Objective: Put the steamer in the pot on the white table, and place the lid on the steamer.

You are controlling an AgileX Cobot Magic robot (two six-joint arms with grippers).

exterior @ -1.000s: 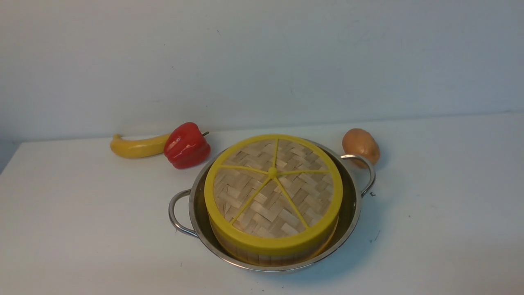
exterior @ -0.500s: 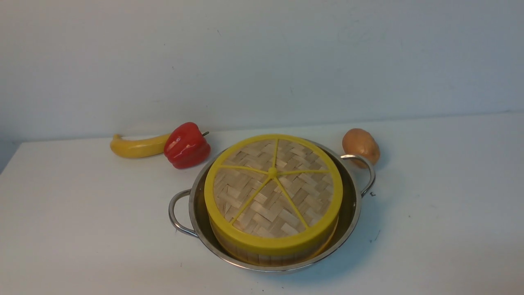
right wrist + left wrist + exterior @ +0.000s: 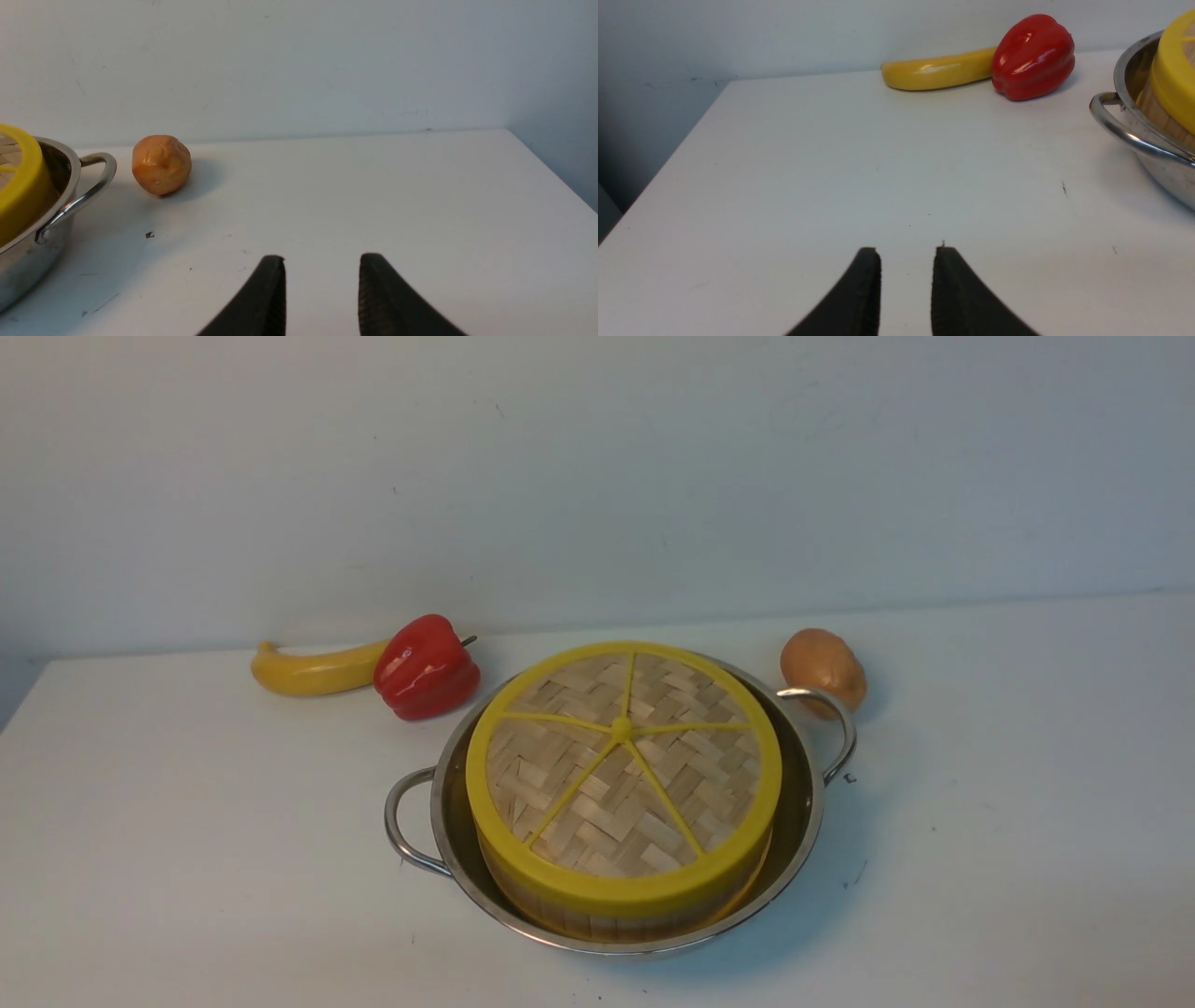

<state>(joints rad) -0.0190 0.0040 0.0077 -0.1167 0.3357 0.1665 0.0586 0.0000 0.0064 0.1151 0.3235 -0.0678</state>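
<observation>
The steamer (image 3: 616, 919), a round bamboo basket, sits inside the pot (image 3: 630, 948), its slatted wall partly visible above the metal rim. The lid (image 3: 560, 784), a woven disc with a yellow rim and five yellow spokes meeting at a central hub, lies flat on top of the steamer and covers its contents. The pot rests on the white table (image 3: 215, 840), one loop handle toward my left and the other toward my right.

My left gripper (image 3: 906, 254) is parted by a narrow gap, with nothing between its dark fingertips; the white tabletop shows through. My right gripper (image 3: 322, 261) stands more widely parted, likewise holding nothing. Both are apart from the pot and appear only in their own wrist views.

Beyond the pot, on its left side, a red bell pepper (image 3: 428, 668) lies against the end of a yellow banana (image 3: 322, 672). A brown, rounded item (image 3: 823, 670), whose kind I cannot tell, lies just beside the right loop handle, near the far edge of the table.
</observation>
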